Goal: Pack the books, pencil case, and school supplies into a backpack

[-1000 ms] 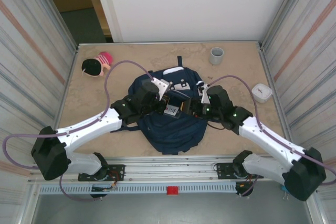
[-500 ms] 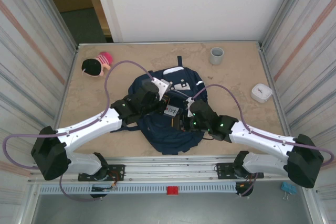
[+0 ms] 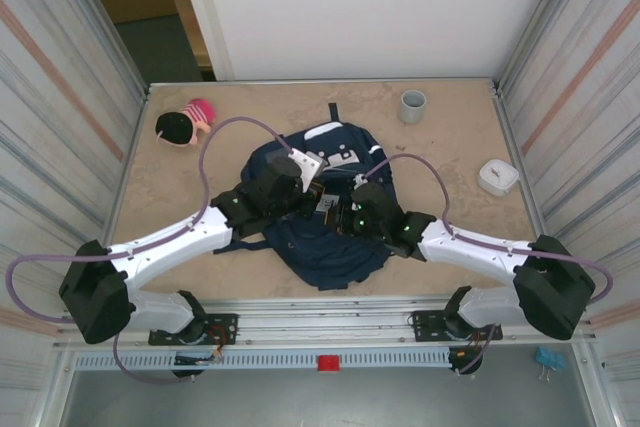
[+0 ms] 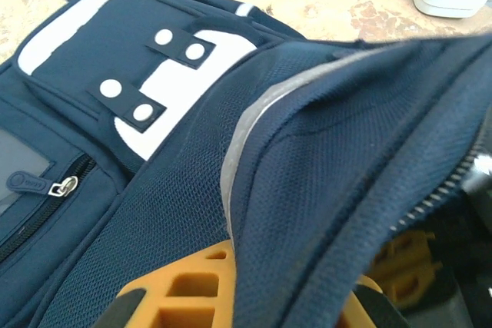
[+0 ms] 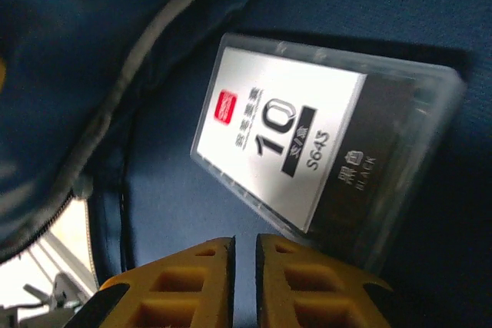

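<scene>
Top external view: the backpack [image 3: 315,252] lies at mid-table with its white-patched end away from the arm bases and its main opening facing up. The left gripper [image 3: 310,185] sits at the opening's left rim, and the right gripper [image 3: 342,215] reaches into the mouth from the right. Finger state cannot be judged from here. A grey cup [image 3: 412,105] and a small white box [image 3: 498,176] stand well apart from the bag. Left wrist view: the orange fingers [image 4: 181,293] are clamped on the backpack's zipper-side rim, with the fabric passing between them and held raised. Right wrist view: the orange fingers [image 5: 207,266] stand almost together with a thin slit between them and nothing in them. Just beyond them a clear supplies box [image 5: 284,144], with a white label in red and black print, lies flat on the blue lining inside the backpack. Assessment: the box looks light, rigid and smooth, so likely slippery, and is best taken across its long edges. The backpack is soft and floppy. Its mouth would probably sag shut if the rim were dropped, so the piped edge beside the zipper is the sound hold.
</scene>
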